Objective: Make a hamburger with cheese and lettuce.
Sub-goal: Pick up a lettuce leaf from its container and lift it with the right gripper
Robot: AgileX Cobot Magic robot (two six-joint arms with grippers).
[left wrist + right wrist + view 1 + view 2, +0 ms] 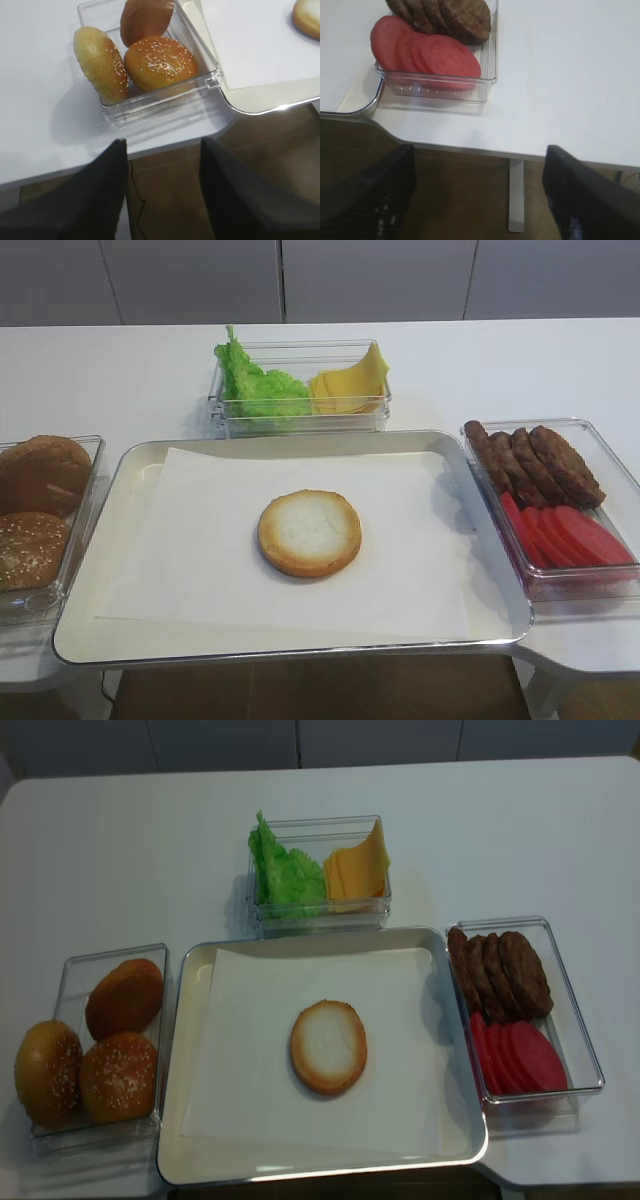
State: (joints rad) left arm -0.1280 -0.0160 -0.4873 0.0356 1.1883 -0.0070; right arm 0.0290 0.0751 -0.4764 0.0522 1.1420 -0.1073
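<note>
The hamburger bun half (pixel 309 532) (pixel 328 1046) lies cut face up in the middle of the white paper on the metal tray (pixel 130 465) (pixel 182 1020); its edge also shows in the left wrist view (pixel 307 17). Green lettuce (pixel 255 385) (pixel 285 870) and yellow cheese slices (pixel 350 385) (pixel 358 870) share a clear box behind the tray. Neither gripper appears in the two high views. My right gripper (pixel 477 195) hangs open off the table's front edge, near the tomato box. My left gripper (pixel 162 190) is part open off the front edge, by the bun box. Both are empty.
A clear box at the left holds seeded bun tops (pixel 118 1075) (pixel 160 62) (pixel 30 545). A clear box at the right holds meat patties (pixel 535 465) (pixel 500 970) (pixel 445 15) and red tomato slices (pixel 570 535) (pixel 520 1055) (pixel 425 55). A table leg (pixel 516 195) stands beneath the table edge.
</note>
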